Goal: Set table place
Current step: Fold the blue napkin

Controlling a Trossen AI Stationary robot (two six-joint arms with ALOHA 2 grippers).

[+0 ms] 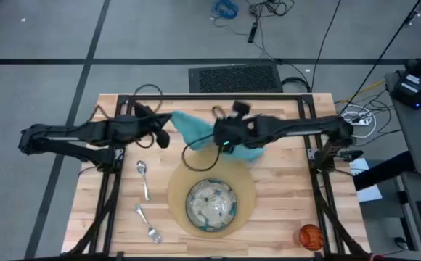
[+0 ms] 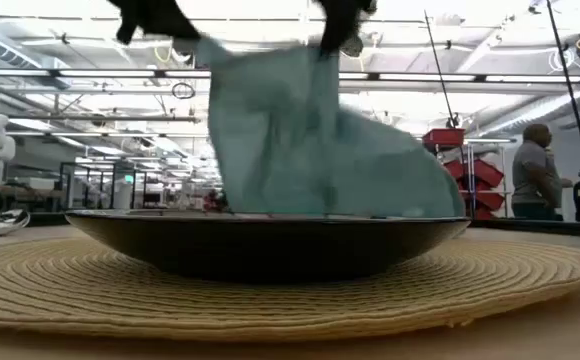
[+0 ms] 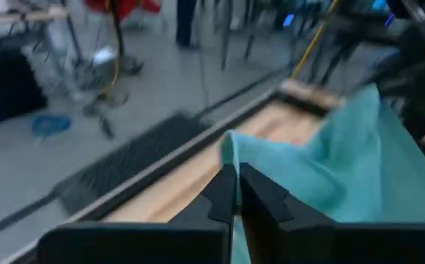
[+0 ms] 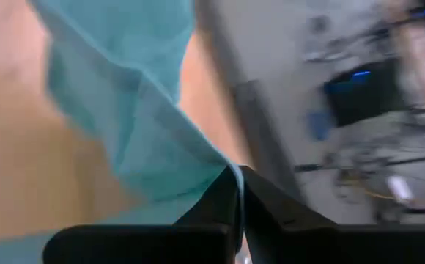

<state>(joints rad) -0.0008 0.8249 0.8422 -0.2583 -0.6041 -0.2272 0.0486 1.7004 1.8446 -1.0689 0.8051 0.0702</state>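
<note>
A teal cloth napkin [image 1: 196, 129] hangs over the far middle of the table [image 1: 290, 188], held between my two grippers. My left gripper [image 1: 165, 130] is shut on its left end, and my right gripper [image 1: 221, 138] is shut on it near the middle. In the low view the napkin [image 2: 300, 140] drapes down from both grippers, its lower end hidden behind the dish [image 2: 270, 240]. The speckled dish [image 1: 212, 204] rests on the round tan placemat [image 1: 247, 196]. A spoon [image 1: 144, 177] and a fork [image 1: 149, 225] lie to the placemat's left. The orange cup [image 1: 310, 235] stands near the right front corner. My left gripper pinches the napkin's upper edge [image 3: 229, 155] between its two shut fingers, coming from the table's left. The cloth runs from there toward my right gripper and hangs slack below. My right gripper pinches a folded upper corner of the napkin [image 4: 226, 173] between its two shut fingers, coming from the table's right. The cloth falls away below it [image 2: 320, 120] in loose folds.
A dark cable [image 1: 196, 156] hangs in a loop from the right arm's gripper. A black mat [image 1: 234, 77] lies on the floor past the far edge. A person [image 2: 537, 170] stands in the room beyond. Bare wood shows at the table's right side.
</note>
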